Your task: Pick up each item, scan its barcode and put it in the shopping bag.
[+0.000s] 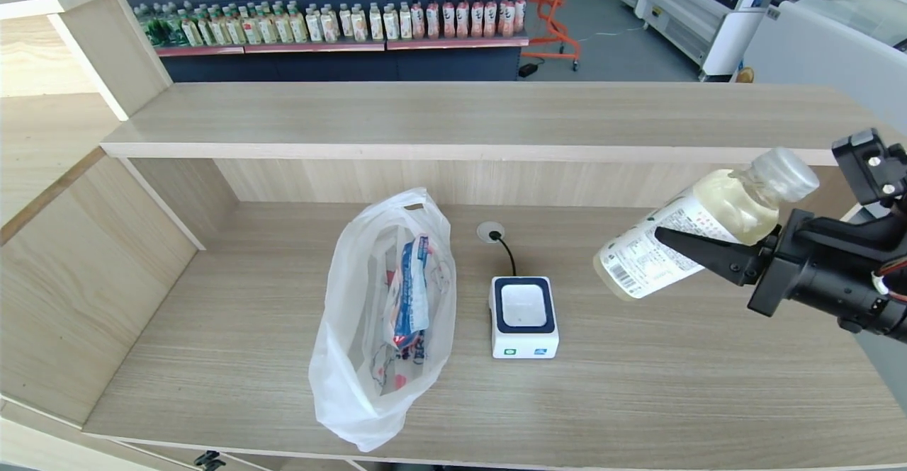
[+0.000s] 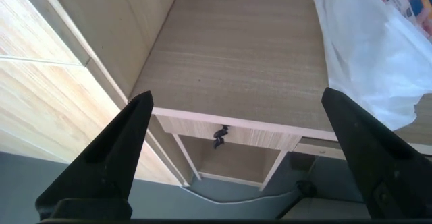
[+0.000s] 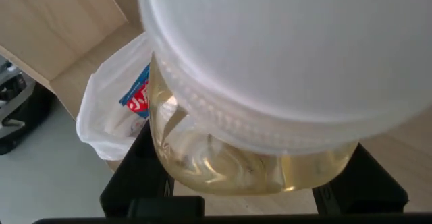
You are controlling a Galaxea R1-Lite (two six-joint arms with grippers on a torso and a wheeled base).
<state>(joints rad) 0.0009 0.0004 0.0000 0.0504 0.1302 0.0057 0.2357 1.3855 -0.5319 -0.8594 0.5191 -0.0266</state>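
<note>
My right gripper is shut on a bottle of pale yellow drink with a white label and clear cap, held tilted in the air at the right, above the counter and to the right of the scanner. The barcode on the label faces down and left. In the right wrist view the bottle's cap looms close, with the liquid below it. A white plastic shopping bag lies left of the scanner with a blue and red packet inside. My left gripper hangs open off the counter's front left edge.
The scanner's black cable runs to a grommet behind it. A raised wooden ledge borders the counter at the back and a side wall at the left. Shelves of bottled drinks stand in the room behind.
</note>
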